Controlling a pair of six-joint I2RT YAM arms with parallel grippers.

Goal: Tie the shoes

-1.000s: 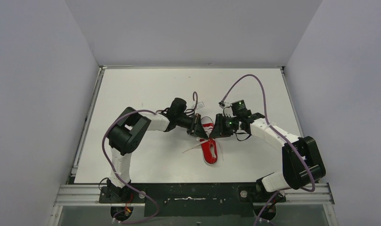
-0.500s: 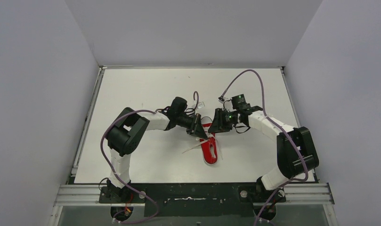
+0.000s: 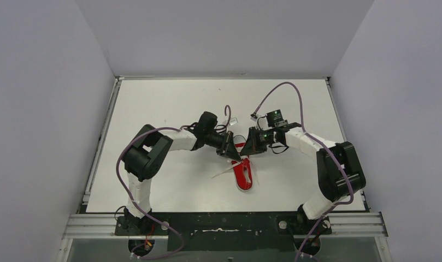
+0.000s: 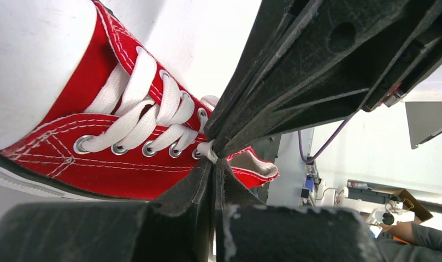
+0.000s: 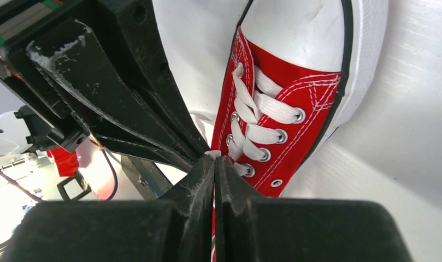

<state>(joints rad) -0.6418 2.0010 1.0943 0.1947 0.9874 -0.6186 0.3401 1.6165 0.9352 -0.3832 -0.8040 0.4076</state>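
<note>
My left gripper [image 4: 213,164] and right gripper [image 5: 214,162] are both pinched tight on the lace [image 4: 207,150], tip to tip over the shoe [image 3: 243,173], which sits around the middle of the table [image 3: 169,98], toe away from me.

No legible text, label or brand anywhere — not even on the sneaker [image 5: 273,103].

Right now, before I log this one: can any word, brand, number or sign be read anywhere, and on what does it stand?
None can be read.
The red sneaker shows no brand or label on canvas, toe cap or sole in any view.
The left fingers and right fingers, both shut on the white laces, bear no markings.
The background clutter in the left wrist view is too blurred to read.
</note>
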